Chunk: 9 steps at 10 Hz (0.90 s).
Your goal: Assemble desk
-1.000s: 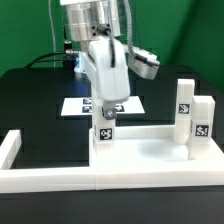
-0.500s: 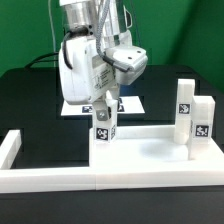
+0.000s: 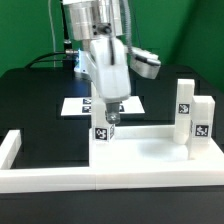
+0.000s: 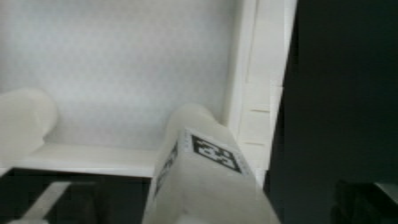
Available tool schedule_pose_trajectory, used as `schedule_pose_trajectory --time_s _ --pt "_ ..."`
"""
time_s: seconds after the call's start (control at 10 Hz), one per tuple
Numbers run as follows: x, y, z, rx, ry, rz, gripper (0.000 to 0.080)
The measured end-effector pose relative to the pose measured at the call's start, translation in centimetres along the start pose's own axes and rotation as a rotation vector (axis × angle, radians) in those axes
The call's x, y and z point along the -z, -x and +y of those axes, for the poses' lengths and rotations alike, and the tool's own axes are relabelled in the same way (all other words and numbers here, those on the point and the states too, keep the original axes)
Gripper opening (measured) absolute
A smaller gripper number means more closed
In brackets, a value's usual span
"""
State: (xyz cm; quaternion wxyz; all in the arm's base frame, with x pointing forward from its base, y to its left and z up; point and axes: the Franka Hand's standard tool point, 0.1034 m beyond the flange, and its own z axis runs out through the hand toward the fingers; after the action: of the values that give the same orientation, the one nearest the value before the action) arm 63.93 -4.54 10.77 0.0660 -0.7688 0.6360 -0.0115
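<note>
Since half a second ago the hand has stayed over the leg and its wrist has untwisted; the leg [image 3: 105, 131] has not shifted. Hand [image 3: 109, 112] sits right above the leg top in the exterior view; fingers blur into the white arm body there, so I cannot tell from either view whether they're spread or pinching the leg.

Counts, relative to the tabletop [image 3: 150, 152]:
- 1 tabletop, white, raised rim, lying on the black counter [image 3: 40, 105].
- 4 legs upright on it: one under the hand at the near corner on the exterior view's left, one in line behind it, two [image 3: 185, 105] [image 3: 200, 125] close together at the exterior view's right end.
- 1 marker board [image 3: 75, 104] flat on the counter behind the tabletop, partly hidden by the arm.
- White border bars [image 3: 40, 180] along the front and the exterior view's left.

Labels: only black-white square tags on each leg, no readable text. Wrist view shows a tagged leg [image 4: 205, 160] close up against the tabletop's rim [image 4: 267, 80].
</note>
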Motion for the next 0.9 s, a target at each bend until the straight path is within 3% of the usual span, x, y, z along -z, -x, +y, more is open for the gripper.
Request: schedule_pose_trajectory --time_s 0.2,0.4,0.6,0.8,0.9 --pt "-0.03 -0.18 0.07 0.129 0.003 0.003 0.0645" --pt "0.26 -0.33 -0.21 0.525 0.050 0.011 0.0649" --pt "0.45 -0.55 -0.46 0.728 0.054 -0.007 0.0649" --pt "0.44 -0.55 -0.44 0.687 0.054 -0.005 0.0601" --pt "0.44 -0.57 -0.43 0.683 0.054 -0.005 0.0426"
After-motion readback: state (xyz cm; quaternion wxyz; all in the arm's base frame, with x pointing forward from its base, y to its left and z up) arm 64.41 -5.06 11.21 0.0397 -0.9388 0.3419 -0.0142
